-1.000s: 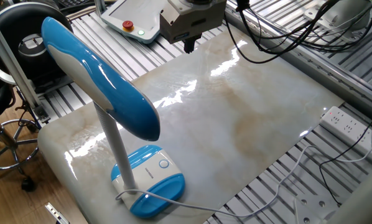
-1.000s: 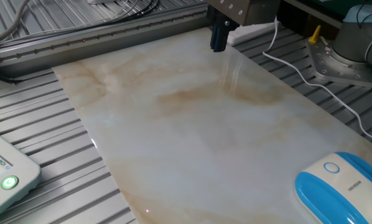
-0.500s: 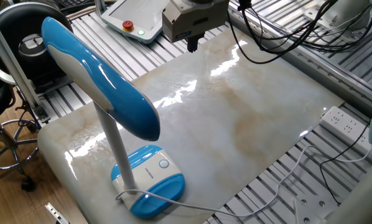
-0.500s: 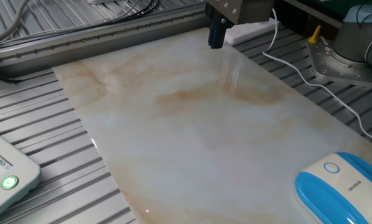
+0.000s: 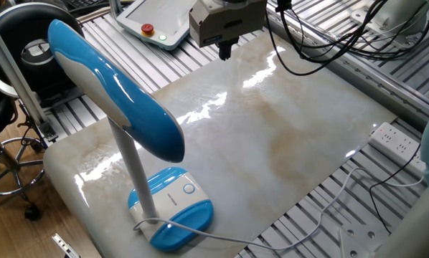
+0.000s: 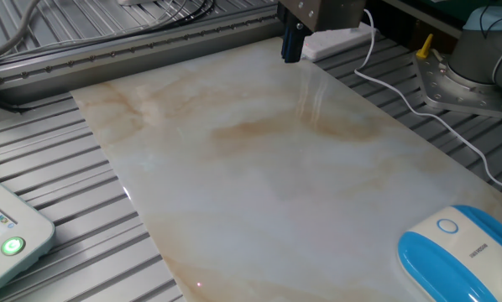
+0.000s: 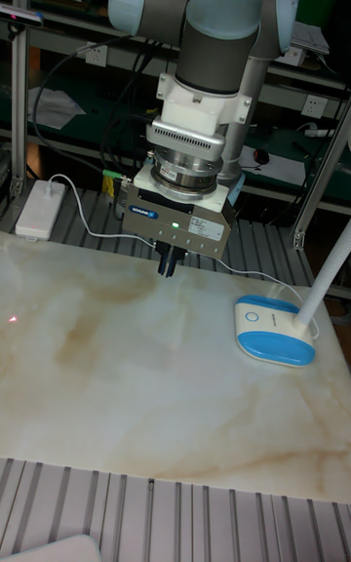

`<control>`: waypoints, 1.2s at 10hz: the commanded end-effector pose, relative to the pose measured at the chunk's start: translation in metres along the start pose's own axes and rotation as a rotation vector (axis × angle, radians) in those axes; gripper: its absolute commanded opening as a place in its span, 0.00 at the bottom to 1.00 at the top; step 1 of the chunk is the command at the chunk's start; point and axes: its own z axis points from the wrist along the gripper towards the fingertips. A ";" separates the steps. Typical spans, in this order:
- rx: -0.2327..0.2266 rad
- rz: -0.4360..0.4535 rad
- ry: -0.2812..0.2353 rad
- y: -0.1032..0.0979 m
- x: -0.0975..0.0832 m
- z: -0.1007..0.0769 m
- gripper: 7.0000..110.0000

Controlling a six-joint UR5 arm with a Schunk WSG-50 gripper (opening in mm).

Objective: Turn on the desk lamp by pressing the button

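The desk lamp stands at the near-left corner of the marble tabletop, with its long blue-and-white head on a slim white stem. Its oval base carries the button, a small white disc. The other fixed view shows the base and the button at the lower right. In the tall view the base and the button lie right of the gripper. The gripper hangs over the far edge of the table, far from the lamp, with its dark fingers pressed together and holding nothing.
A teach pendant with a red button lies behind the table, a green light beside the red button. A power strip rests on the slatted frame. Black cables hang at the back. An office chair stands to the left.
The gripper has shifted slightly along the far edge of the table. The lamp has not moved.
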 end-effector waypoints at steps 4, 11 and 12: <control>-0.025 -0.094 -0.003 0.005 -0.001 -0.001 0.00; -0.067 -0.005 0.032 0.016 0.008 -0.002 0.00; -0.035 -0.024 0.060 0.007 0.015 -0.002 0.00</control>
